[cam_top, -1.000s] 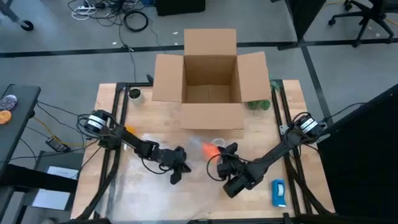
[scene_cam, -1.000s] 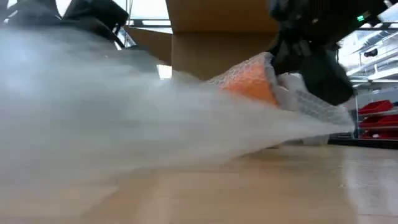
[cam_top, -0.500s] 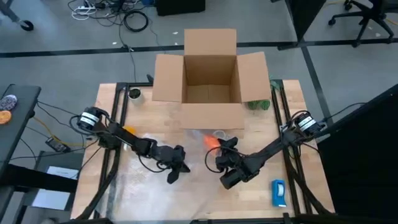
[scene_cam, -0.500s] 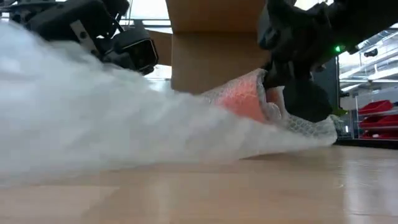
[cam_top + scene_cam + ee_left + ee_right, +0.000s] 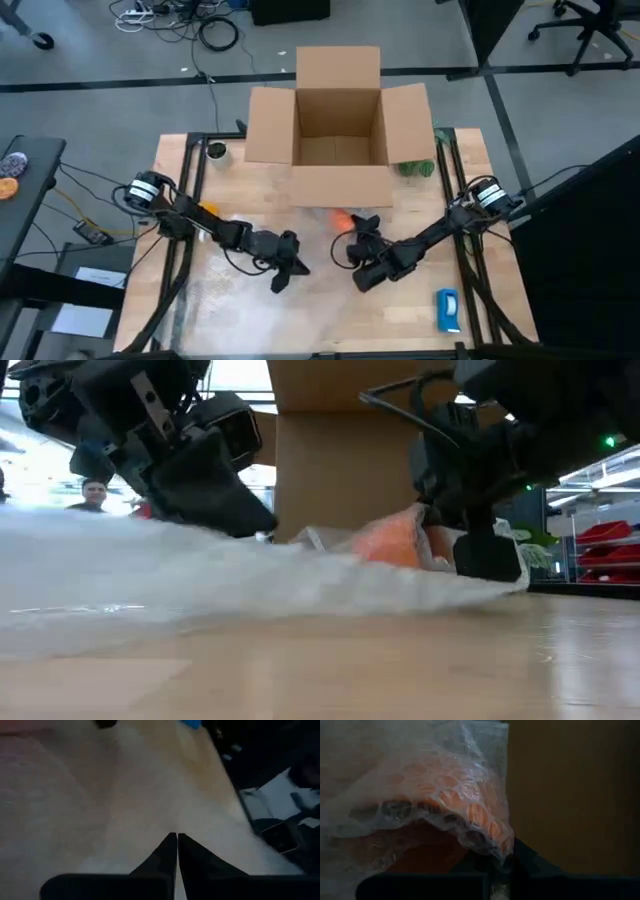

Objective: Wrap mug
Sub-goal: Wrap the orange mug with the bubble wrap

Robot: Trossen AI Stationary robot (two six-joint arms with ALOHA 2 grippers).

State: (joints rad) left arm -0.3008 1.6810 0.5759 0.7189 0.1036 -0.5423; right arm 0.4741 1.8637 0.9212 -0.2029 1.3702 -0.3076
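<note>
Left pincer (image 5: 283,275) sits low over the desk (image 5: 225,200), fingers pressed together in the left wrist view, nothing showing between them. Under and around it spreads the bubble wrap (image 5: 235,300), a clear sheet lying across the near half of the desk; in the low view it runs as a pale band from the left edge up to the mug. The left arm reaches in from the desk's left side, angled toward the middle.

Just to the right of that pincer, with a small gap, comes the right pincer (image 5: 365,228). It is clamped on a fold of the bubble wrap that is pulled over the mug (image 5: 341,218): the right wrist view shows the orange body right in front of the fingers (image 5: 470,852), bubbles stretched across its top. The mug sits at this pincer's tip, on its far-left side, close to the front wall of the box (image 5: 338,125). In the low view the mug (image 5: 392,540) rests low on the desk, wrap draped over it, the right pincer touching its right side.

Beyond both pincers stands the box, flaps open. Near the right pincer, toward the desk's front right corner, lies a blue-and-white object (image 5: 447,309), well apart from the mug. In the low view a person (image 5: 93,493) shows far off behind the left arm.
</note>
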